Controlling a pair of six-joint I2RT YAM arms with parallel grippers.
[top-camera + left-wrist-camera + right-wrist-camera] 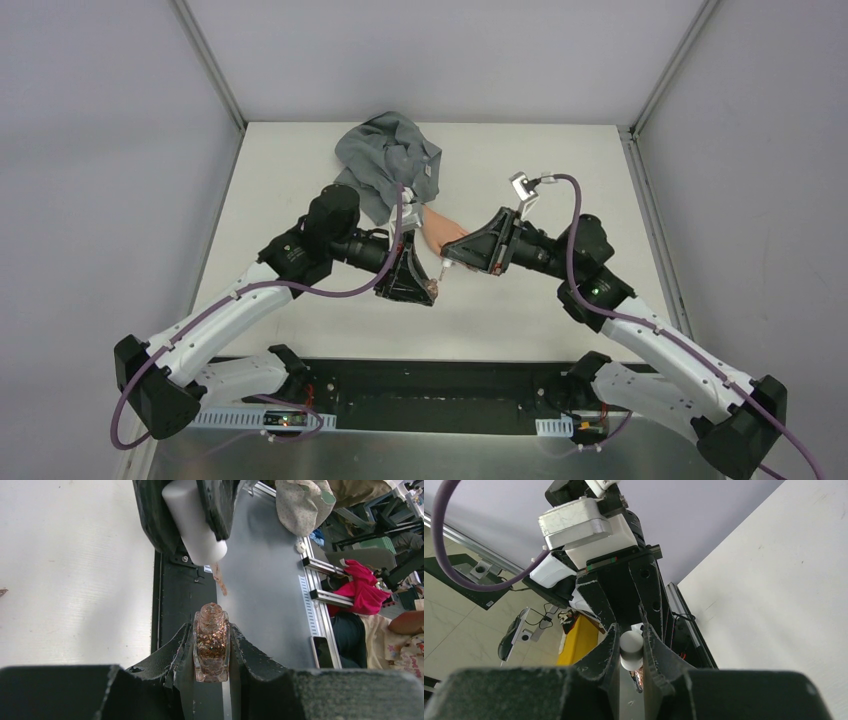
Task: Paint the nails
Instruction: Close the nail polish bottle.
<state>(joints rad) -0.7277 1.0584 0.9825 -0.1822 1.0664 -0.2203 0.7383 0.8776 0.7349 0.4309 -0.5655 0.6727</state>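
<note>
My left gripper (424,289) is shut on a small clear polish bottle (212,647) of copper glitter, its neck open. My right gripper (448,264) is shut on the white cap (196,525), and the cap's brush (219,580) hangs just above the bottle's neck. In the right wrist view the cap (631,650) sits between my right gripper's (630,641) fingers, with the bottle (639,678) glinting beyond. The peach fake hand (446,231) lies behind both grippers, its grey sleeve (388,163) further back. The nails are hidden behind the grippers.
The white table (300,200) is walled at the back and on both sides. The black base strip (430,385) runs along the near edge. Both arms meet near the table's middle.
</note>
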